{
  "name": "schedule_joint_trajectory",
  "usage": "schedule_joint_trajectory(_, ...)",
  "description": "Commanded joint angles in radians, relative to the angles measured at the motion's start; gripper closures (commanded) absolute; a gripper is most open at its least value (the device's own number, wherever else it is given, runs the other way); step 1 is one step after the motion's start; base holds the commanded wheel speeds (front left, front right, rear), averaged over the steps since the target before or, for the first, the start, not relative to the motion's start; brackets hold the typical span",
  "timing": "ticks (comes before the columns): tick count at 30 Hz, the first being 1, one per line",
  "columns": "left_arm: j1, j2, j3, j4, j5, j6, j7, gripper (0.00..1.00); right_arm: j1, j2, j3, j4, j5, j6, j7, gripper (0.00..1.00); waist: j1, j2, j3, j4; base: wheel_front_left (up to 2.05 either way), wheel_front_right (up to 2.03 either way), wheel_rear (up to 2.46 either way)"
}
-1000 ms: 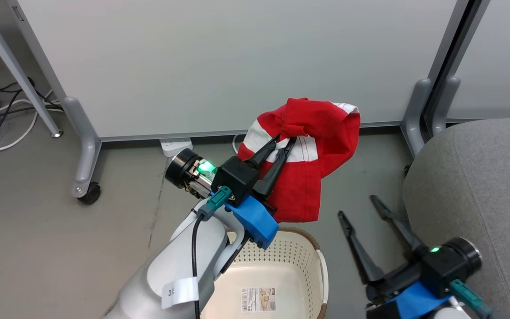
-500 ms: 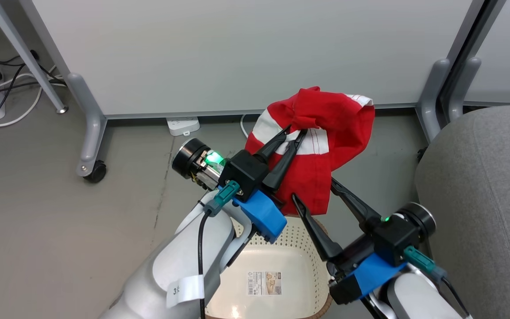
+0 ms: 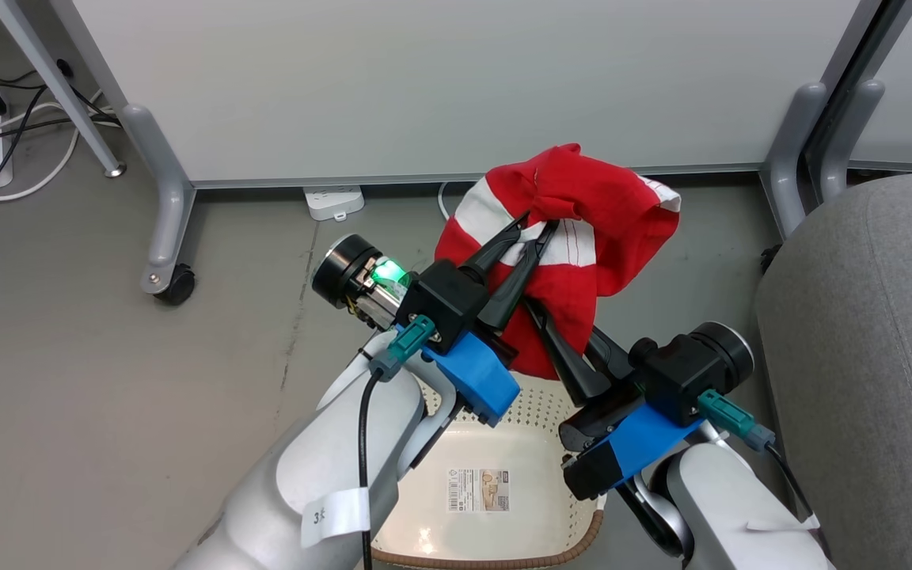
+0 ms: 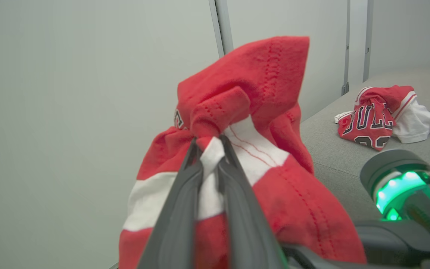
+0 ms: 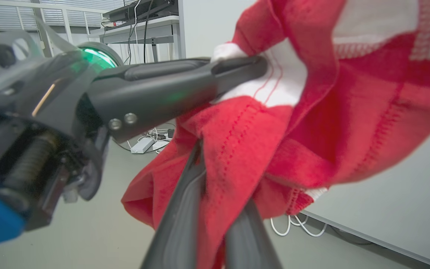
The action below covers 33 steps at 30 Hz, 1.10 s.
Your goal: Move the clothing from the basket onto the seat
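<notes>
Where left end effector [image 3: 537, 227] pinches, red-white striped garment [image 3: 610, 210] bunches, crumpled.

The left pincer [image 4: 209, 145] clamps a red-and-white striped garment [image 4: 259, 86]; a lettered red jersey [image 4: 368, 125] lies on the light grey fabric seat [image 4: 327, 160].

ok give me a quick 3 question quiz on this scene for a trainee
1. True or false: the striped top lies in the basket.
2. What pinches the top's white band? A) the left gripper B) a person's hand C) nothing
3. Short answer: what lies on the seat?

Key: 1 false, it hangs from the gripper above the basket. 2 A. 3 a lettered jersey.
</notes>
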Motion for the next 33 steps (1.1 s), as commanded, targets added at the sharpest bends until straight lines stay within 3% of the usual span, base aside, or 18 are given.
schedule_joint_trajectory(1,-0.017,-0.002,0.002,-0.002,0.001,0.0,-0.003,1.0,-0.014,0.003,0.001,0.004,0.007,0.0,-0.003,1.0,-0.0001,0.0,0.0,0.0,0.0,0.0,0.0)
schedule_joint_trajectory(15,-0.01,-0.003,0.005,-0.005,0.002,-0.001,-0.003,1.0,-0.014,-0.004,-0.004,0.006,0.005,0.0,-0.003,1.0,-0.0001,0.0,-0.009,-0.004,0.0,0.0,0.0)
schedule_joint_trajectory(16,-0.009,-0.003,0.006,-0.005,0.0,0.001,-0.003,0.76,-0.014,-0.004,-0.004,0.006,0.003,0.0,-0.003,1.0,-0.0001,0.0,-0.009,-0.005,0.0,0.0,0.0)
schedule_joint_trajectory(17,-0.009,-0.003,0.008,-0.005,-0.001,0.005,-0.003,0.0,-0.014,-0.005,-0.004,0.005,0.003,0.0,-0.003,1.0,-0.0001,0.0,-0.01,-0.005,0.0,0.0,0.0)
schedule_joint_trajectory(33,-0.008,-0.002,0.018,-0.013,0.026,0.01,-0.003,0.0,-0.003,-0.015,-0.038,-0.005,-0.008,0.0,-0.003,1.0,-0.0001,0.0,0.012,-0.047,0.0,0.0,0.0)
